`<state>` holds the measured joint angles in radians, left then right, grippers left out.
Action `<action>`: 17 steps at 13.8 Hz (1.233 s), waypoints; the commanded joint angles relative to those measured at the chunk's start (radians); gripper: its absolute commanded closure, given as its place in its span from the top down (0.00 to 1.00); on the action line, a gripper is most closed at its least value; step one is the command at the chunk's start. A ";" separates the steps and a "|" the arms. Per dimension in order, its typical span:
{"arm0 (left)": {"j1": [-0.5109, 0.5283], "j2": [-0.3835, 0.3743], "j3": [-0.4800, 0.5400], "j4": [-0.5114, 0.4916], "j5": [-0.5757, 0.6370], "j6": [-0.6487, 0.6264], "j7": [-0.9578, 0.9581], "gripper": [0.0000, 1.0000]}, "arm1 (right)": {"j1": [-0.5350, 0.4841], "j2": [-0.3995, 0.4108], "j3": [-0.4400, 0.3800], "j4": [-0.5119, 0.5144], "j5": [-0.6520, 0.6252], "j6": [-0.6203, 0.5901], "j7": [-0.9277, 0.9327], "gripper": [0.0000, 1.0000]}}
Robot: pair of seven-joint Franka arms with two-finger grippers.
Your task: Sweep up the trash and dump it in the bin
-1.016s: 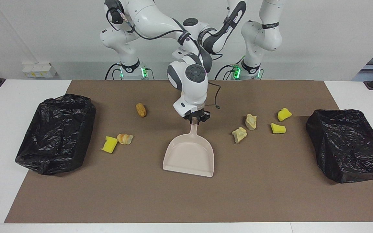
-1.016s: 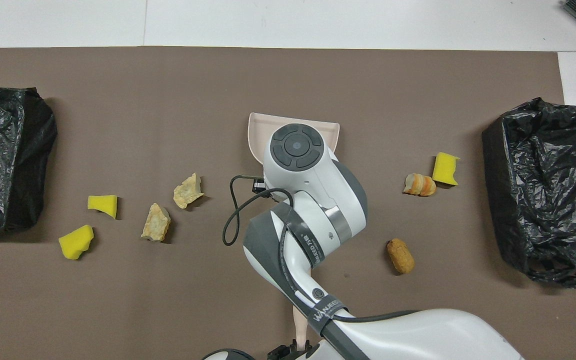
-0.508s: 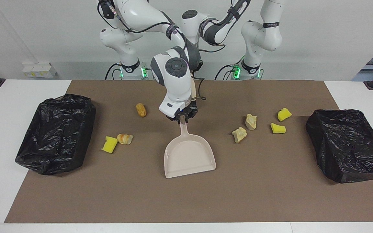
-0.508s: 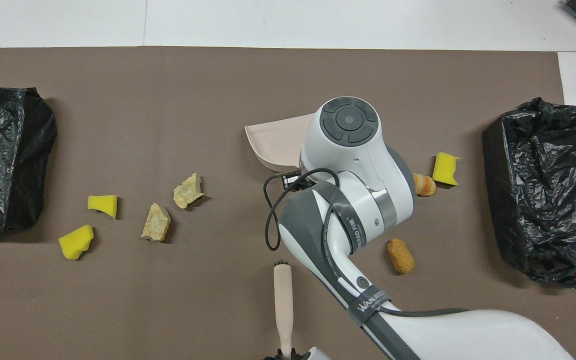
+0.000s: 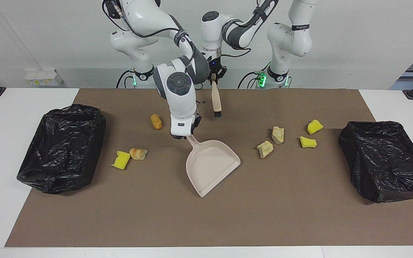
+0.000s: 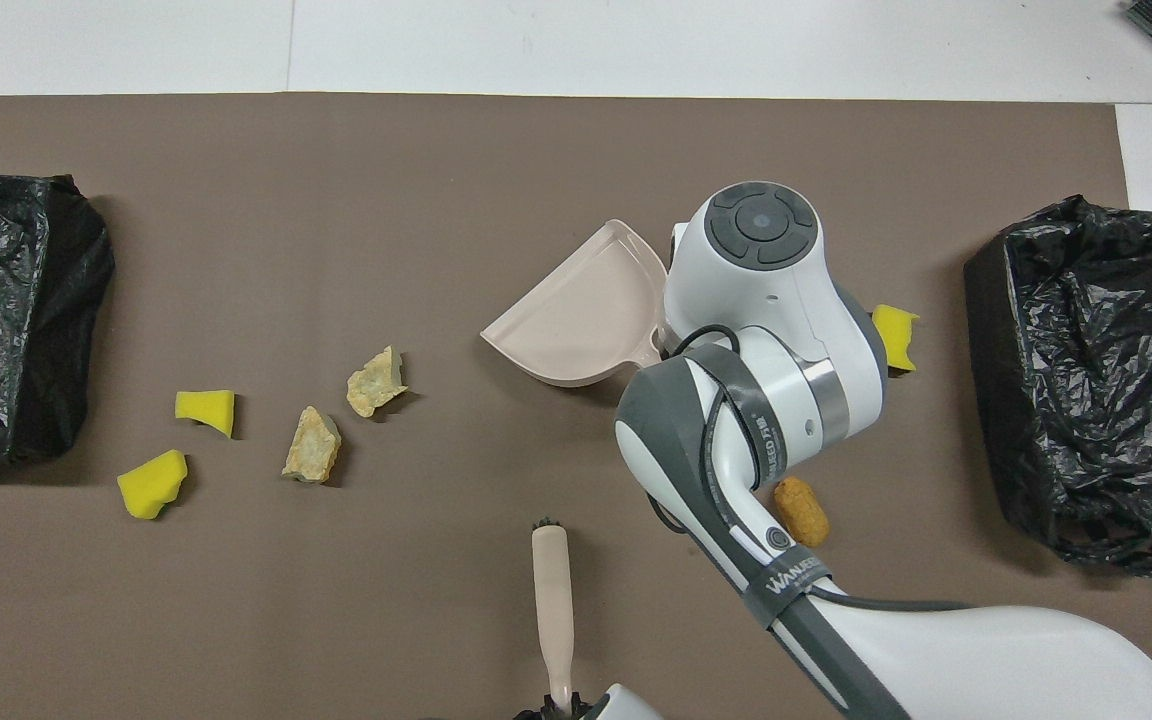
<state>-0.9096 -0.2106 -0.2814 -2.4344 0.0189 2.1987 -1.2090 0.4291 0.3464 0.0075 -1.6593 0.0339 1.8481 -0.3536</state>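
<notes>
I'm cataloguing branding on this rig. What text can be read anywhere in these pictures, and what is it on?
"WANUEE...", cut off by a fold: black strap on the right arm, overhead view.
Strap print higher up that arm: too blurred to read.
Band print on the left arm: too small to read.

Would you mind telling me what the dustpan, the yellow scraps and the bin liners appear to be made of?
Dustpan: probably moulded plastic, beige, smooth with a slight sheen and thin raised walls.
Yellow scraps, such as this one: likely sponge foam, matte, with torn, irregular edges.
Bin liners, such as this one: thin black plastic film, glossy and heavily crinkled.
</notes>
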 commanded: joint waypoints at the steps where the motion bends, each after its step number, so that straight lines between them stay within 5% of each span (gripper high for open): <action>1: 0.053 -0.019 0.002 0.003 0.016 -0.046 0.050 0.00 | -0.007 -0.026 0.011 -0.068 -0.046 0.022 -0.106 0.00; 12: 0.310 -0.042 0.046 0.122 0.016 -0.214 0.317 0.00 | -0.018 -0.050 0.011 -0.212 -0.147 0.195 -0.392 0.00; 17: 0.365 -0.039 0.163 0.152 0.016 -0.274 0.497 0.00 | -0.013 -0.053 0.011 -0.218 -0.146 0.200 -0.381 0.23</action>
<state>-0.5613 -0.2397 -0.1341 -2.2910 0.0222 1.9554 -0.7530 0.4247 0.3212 0.0092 -1.8355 -0.1011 2.0262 -0.7127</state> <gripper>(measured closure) 0.736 0.670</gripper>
